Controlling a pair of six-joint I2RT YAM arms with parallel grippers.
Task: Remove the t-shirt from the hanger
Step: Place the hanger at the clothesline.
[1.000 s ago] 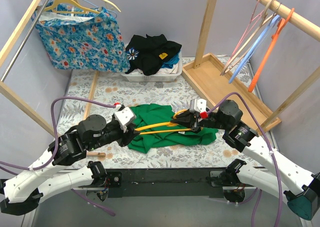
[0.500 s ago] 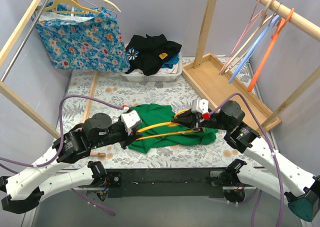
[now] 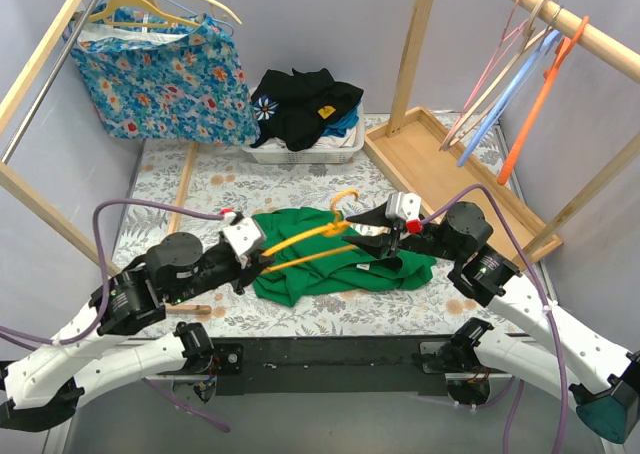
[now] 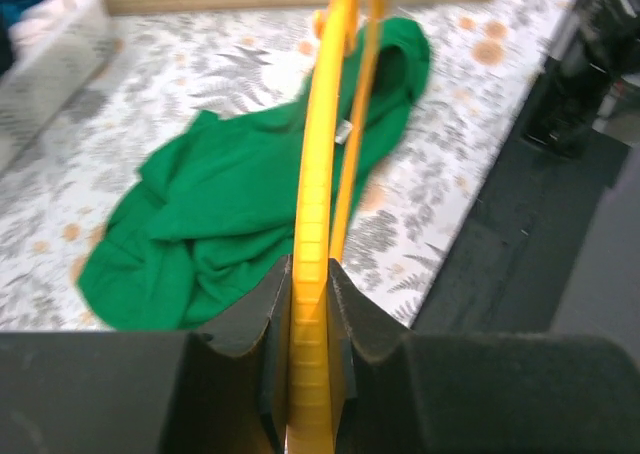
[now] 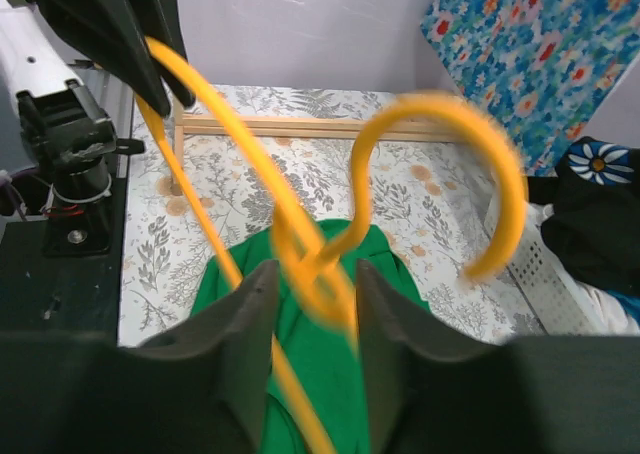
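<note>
Left wrist view: the left gripper [image 4: 310, 279] is clamped on 1 end of the yellow hanger [image 4: 320, 164]; the right gripper [image 5: 312, 304] is parted, loose around its neck. The green t-shirt [image 4: 220, 214] is heaped by the near edge of the table [image 3: 200, 189], beneath. The hanger should be lifted level, so that no fabric is snagged.

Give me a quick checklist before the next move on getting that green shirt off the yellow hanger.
1. Left gripper clamped on the yellow hanger: ok.
2. Right gripper open, hanger neck loose between its fingers: ok.
3. Green t-shirt lying on the table: ok.
4. Hanger fully out of the shirt: cannot tell; it looks raised above the fabric, but motion blur hides part of it.
5. Hook touching nothing: ok.
</note>
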